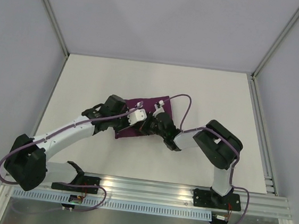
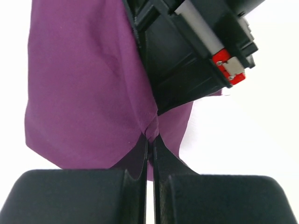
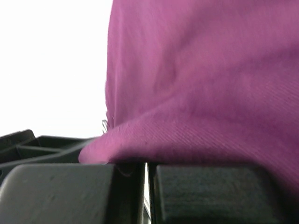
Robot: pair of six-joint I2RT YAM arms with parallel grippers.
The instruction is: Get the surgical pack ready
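White tabletop [image 1: 88, 84] carried the purple cloth [image 1: 146, 101] at centre. On it the left gripper [image 2: 150, 139] pinched a pucker; the right gripper [image 3: 145, 164] sat closed beneath a fold (grip unclear). Moving both slowly together would likely keep it even.

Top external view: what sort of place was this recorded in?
Most likely a robot lab test cell, not a real clinic: a plain white tabletop walled by pale panels on aluminium frame posts, a slotted aluminium mounting rail along the near edge, and a deep-purple fabric cloth on the table.
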